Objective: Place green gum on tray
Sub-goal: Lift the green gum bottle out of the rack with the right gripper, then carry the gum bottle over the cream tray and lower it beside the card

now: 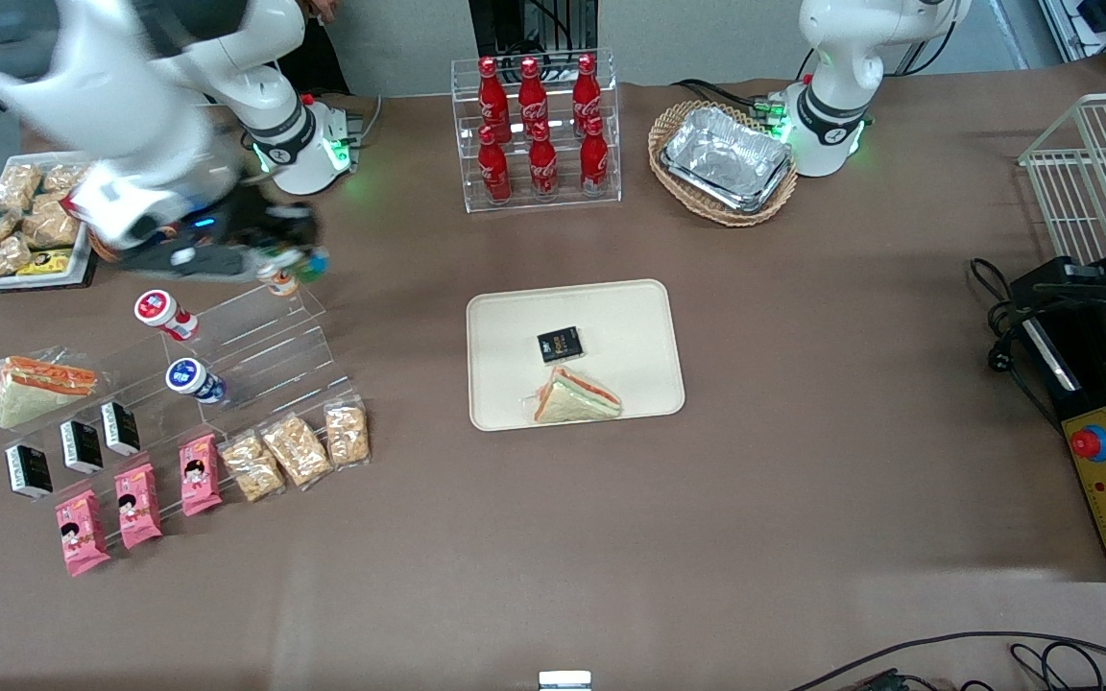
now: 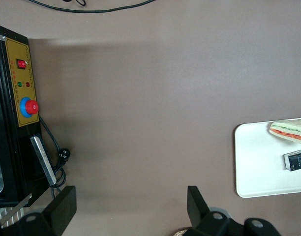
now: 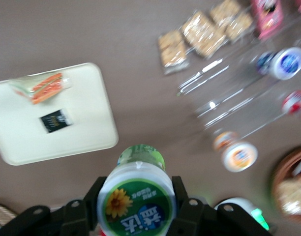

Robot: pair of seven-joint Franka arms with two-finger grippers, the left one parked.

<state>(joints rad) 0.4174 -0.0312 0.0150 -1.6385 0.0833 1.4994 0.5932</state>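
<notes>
Transport step in hand, by the look of it: grasp made, delivery not yet done. Holds the green gum (image 3: 136, 195) in the tool (image 3: 135, 199), fingers (image 3: 89, 200) narrowed against the canister's sides just under the white-rimmed lid, lid facing the right wrist camera. Hangs, in the front view, as a blurred tool (image 1: 289, 251) with the green gum (image 1: 313, 261) at its tip, above the top step of the clear stepped stand (image 1: 265, 336) at the working arm's end of the worktop (image 1: 803, 461), just beside an orange-lidded canister (image 1: 276, 278) on that step. Shows worktop under the gum in the wrist view, so apparently off the stand already. Leaves the tray (image 1: 515, 326) well apart, near the middle of the worktop, already carrying a sandwich (image 1: 577, 395) at its nearer edge and a small black packet (image 1: 560, 344) just beside it, farther from the front camera. Calls next, most likely, for a level carry toward the parked arm's end until the gum sits over the tray (image 3: 81, 113), then a descent onto a bare patch, clear of the sandwich (image 3: 42, 86) and the packet (image 3: 54, 120), base flat on the surface before any widening of the fingers. Warrants care with the tall, narrow shape: probably prone to tip or roll if let go tilted or too high.
</notes>
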